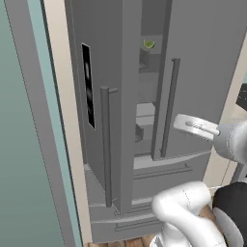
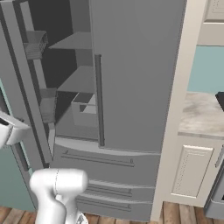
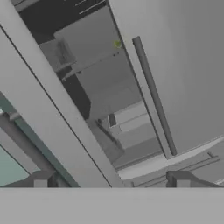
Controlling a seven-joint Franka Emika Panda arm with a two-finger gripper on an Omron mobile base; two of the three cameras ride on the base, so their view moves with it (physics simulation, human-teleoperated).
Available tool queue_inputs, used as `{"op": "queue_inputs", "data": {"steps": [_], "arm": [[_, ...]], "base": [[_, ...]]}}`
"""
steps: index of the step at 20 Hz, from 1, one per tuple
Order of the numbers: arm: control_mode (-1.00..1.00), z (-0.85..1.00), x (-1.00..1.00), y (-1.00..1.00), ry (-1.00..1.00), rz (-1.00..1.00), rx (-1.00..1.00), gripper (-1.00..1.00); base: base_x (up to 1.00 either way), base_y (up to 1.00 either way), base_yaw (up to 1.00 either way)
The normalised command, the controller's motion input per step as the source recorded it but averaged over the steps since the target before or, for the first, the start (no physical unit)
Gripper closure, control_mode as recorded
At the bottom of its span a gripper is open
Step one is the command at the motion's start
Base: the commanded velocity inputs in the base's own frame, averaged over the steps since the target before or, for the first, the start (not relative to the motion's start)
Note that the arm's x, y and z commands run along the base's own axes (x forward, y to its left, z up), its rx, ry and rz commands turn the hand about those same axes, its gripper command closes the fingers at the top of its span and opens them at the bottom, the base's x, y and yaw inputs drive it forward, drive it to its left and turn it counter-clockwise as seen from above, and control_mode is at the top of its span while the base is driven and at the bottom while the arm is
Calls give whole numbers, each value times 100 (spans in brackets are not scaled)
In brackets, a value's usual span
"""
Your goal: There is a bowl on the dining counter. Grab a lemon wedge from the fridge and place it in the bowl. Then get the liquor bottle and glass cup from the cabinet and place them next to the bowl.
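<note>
- Left base view: the grey steel fridge (image 1: 144, 96) is standing with its left door (image 1: 103, 96) swung open toward the camera, the black display panel (image 1: 88, 86) showing on its face and a long vertical handle (image 1: 105, 144) running down its edge.
- The right door (image 1: 207, 72) is sitting closed, its handle (image 1: 170, 108) lying along the inner edge.
- Through the gap between the doors, the lemon wedge (image 1: 148, 44) is resting on an upper shelf (image 1: 149, 52), near that shelf's front edge.
- Three drawers (image 1: 159, 176) are lying shut below the doors.
- The white arm (image 1: 193, 212) is rising at the lower right.
- Right base view: the fridge interior (image 2: 70, 78) is standing exposed, with grey shelves and a clear bin (image 2: 85, 109) on a lower shelf.
- Door racks (image 2: 37, 43) are hanging on the inner side of the open door.
- A cream cabinet (image 2: 192, 170) under a marbled wall counter (image 2: 203, 113) is standing to the right of the fridge.
- Hand view: the gripper (image 3: 111, 181) is standing with its two dark tips spread wide apart, nothing between them, in front of the opening.
- The lemon wedge (image 3: 117, 44) is showing as a small yellow-green speck at the right edge of an upper shelf, well apart from the tips.
</note>
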Motion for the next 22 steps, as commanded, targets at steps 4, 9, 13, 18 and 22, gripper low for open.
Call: {"op": "queue_inputs", "data": {"steps": [4,9,13,18,22], "arm": [[-100,49,-21,-93,5,4,25,-100],[-100,5,76,-61,10,9,26,-100],[-100,-3,100,-10,9,12,26,-100],[-100,-35,70,23,4,9,19,-100],[-100,-47,38,60,0,1,15,-100]], "base": [[0,0,0],[0,0,0],[0,0,0],[0,0,0],[0,0,0]]}}
